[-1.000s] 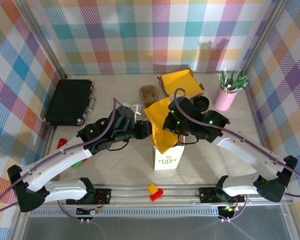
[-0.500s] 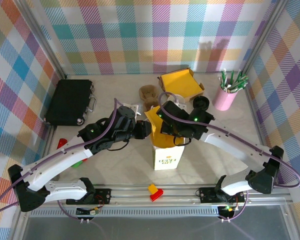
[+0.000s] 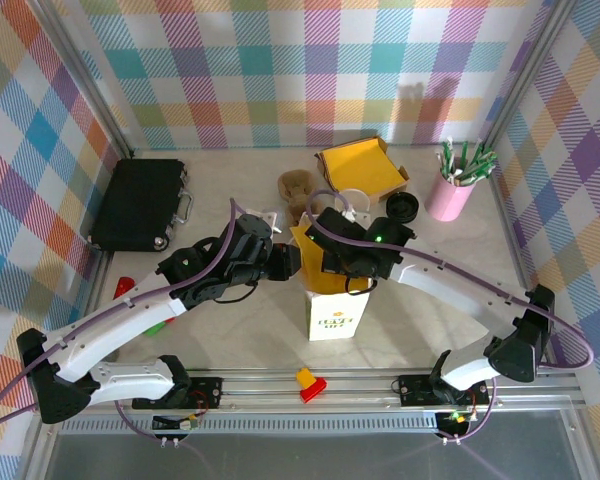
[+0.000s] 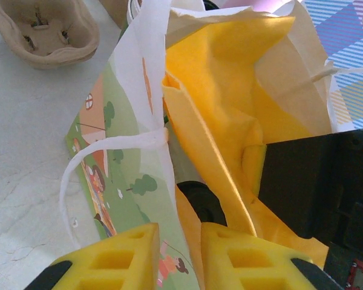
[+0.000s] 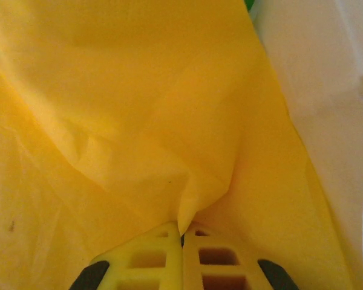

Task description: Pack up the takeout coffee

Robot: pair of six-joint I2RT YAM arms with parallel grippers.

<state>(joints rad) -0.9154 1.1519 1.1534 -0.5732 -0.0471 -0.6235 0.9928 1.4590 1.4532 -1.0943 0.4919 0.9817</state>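
**Entry: mouth of bag, coffee already loaded**

**Step in hand (judged):** pushing a yellow sheet down into the upright white paper carrier bag (image 3: 332, 318), green picture print outside and whitish inside.

**Grippers**
- The left gripper (image 4: 180, 232) had its yellow pads on either side of the bag's near wall, part open around it and not clamping it.
- The right gripper (image 5: 181, 232) had its fingers pressed together inside the bag, tips against a crease of the yellow sheet. Whether paper was pinched could not be told.

**Handling note:** the paper was thin and creased. The left would best hold its wall steady while the right eased the yellow sheet down, gently and evenly. A hard push would likely tip the bag or tear it near the flat white handle loop (image 4: 115, 140).

**Task's thing:** the takeout coffee (image 3: 402, 207) was taken to be the small cup under a black round plastic lid. It stood inside the bag, beside the yellow sheet, with its green wall hidden from above.

**Containers**
- Bag: held the right fingers, plus the yellow sheet and the black-lidded coffee low beside it.
- Yellow open cardboard box (image 3: 358, 165): nothing seen within.
- Pink cup (image 3: 448, 202): green-white straws (image 3: 465, 158).
- Brown moulded-pulp cup carrier (image 4: 48, 59): wells bare.
- Cream-white paper cup (image 3: 352, 198): contents not discernible.
- Black hard case (image 3: 138, 205): shut.
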